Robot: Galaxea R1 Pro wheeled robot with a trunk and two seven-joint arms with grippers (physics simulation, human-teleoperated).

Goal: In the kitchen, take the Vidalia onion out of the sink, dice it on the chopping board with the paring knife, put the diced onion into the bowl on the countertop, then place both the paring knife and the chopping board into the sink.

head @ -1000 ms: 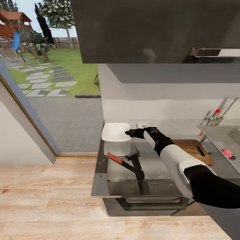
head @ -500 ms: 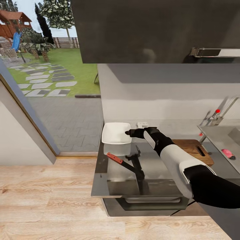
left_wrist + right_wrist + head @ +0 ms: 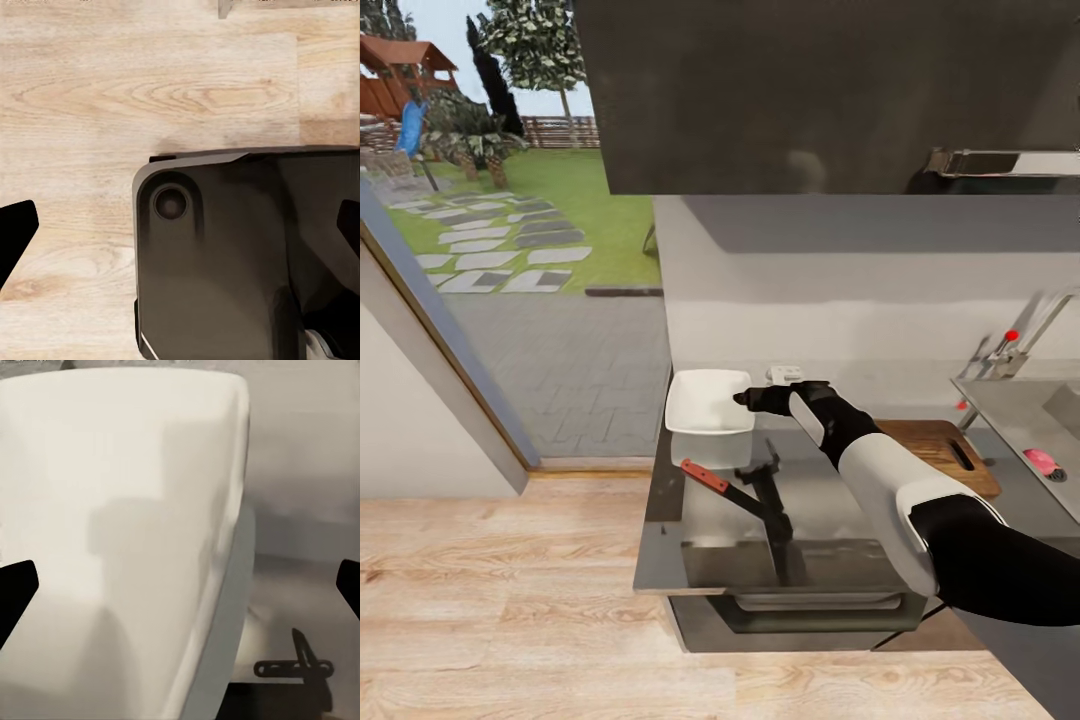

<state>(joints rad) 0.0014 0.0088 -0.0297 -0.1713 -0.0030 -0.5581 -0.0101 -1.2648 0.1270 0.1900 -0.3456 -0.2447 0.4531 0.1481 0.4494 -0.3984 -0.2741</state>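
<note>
At centre frame the right gripper [image 3: 744,399], apparently spread wide, is seen at the bowl [image 3: 707,401] rim, so any release should be completed cleanly before the Vidalia onion [image 3: 1042,460] at far right is approached.

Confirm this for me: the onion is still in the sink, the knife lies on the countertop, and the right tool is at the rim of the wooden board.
One thing is off. The head view shows the right tool at the rim of the white bowl, not the wooden board. The onion is in the sink, and the knife lies on the countertop.
</note>
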